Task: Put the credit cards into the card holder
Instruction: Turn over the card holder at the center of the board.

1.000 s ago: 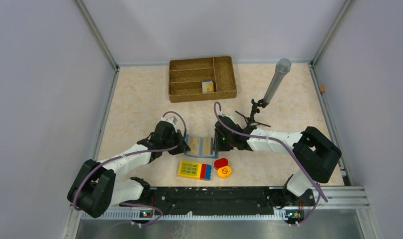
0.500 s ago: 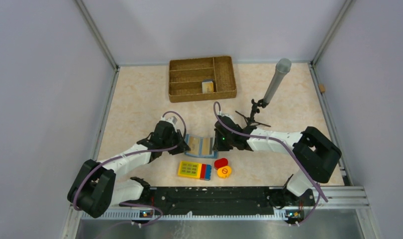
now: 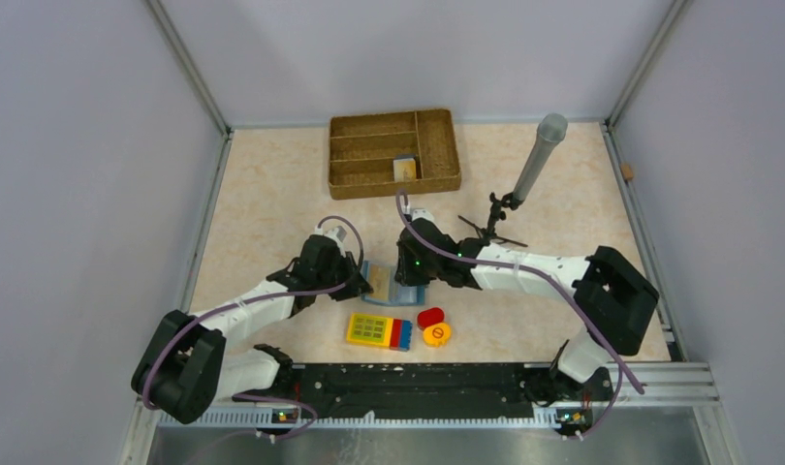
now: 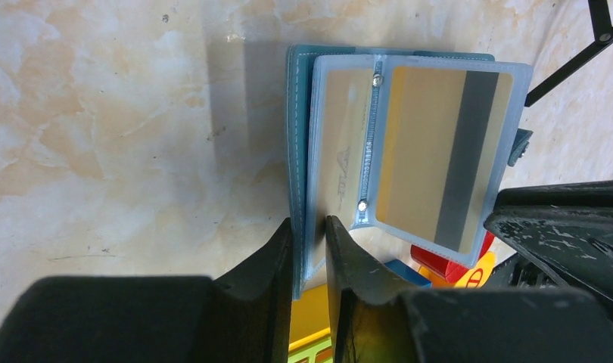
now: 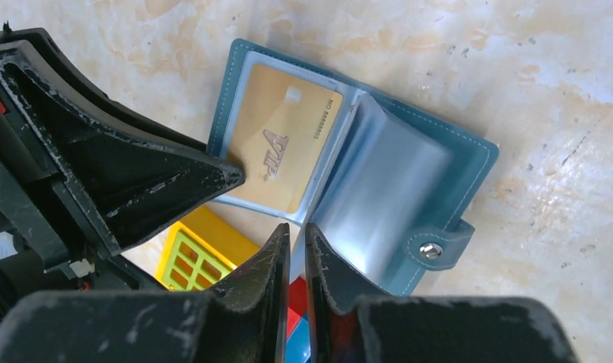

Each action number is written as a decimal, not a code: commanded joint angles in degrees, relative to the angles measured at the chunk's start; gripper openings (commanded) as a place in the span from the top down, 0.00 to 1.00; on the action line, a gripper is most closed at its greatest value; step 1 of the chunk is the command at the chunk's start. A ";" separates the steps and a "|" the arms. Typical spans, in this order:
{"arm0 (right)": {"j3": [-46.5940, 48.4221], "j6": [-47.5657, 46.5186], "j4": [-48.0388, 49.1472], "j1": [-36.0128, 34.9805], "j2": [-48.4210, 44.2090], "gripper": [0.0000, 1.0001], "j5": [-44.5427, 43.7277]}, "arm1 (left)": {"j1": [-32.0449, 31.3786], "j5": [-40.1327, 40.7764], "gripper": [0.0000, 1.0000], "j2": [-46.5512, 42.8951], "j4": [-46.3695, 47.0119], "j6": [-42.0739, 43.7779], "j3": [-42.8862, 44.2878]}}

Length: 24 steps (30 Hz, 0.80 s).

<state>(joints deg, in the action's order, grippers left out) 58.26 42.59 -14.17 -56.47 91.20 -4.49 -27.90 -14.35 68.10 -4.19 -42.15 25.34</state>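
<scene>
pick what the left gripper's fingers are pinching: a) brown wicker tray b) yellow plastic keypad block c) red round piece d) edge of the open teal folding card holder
d: in the left wrist view the left gripper has its two black fingers closed on the near edge of the teal folding card holder.

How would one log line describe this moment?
left gripper: pinching card holder edge | right gripper: pinching its sleeve page | credit card: gold, in sleeve
</scene>
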 commanded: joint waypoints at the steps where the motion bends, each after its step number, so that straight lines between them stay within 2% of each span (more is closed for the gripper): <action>1: 2.68 -1.62 0.48 -0.60 1.95 0.87 -0.74 | 0.04 -1.31 0.77 -0.16 2.62 -0.51 -0.55; 9: 4.16 -2.17 2.13 -0.59 5.26 0.87 1.38 | 0.09 -1.86 0.77 0.18 3.26 -0.69 -0.65; 12: 4.45 -2.25 2.81 -0.72 5.90 0.83 2.01 | 0.10 -2.28 0.76 0.32 3.58 -0.61 -0.65; 16: 5.22 -2.47 3.14 -0.70 7.11 0.80 2.81 | 0.09 -2.38 0.69 0.29 3.29 -0.58 -0.45; 24: 5.72 -2.95 4.83 -0.68 6.86 0.62 4.00 | 0.25 2.72 0.48 -5.10 -2.54 1.98 0.46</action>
<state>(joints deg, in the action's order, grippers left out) 61.21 40.47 -11.70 -56.51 98.24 -1.13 -27.90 -14.72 66.76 -4.56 -41.98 24.95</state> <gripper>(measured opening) 0.355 0.486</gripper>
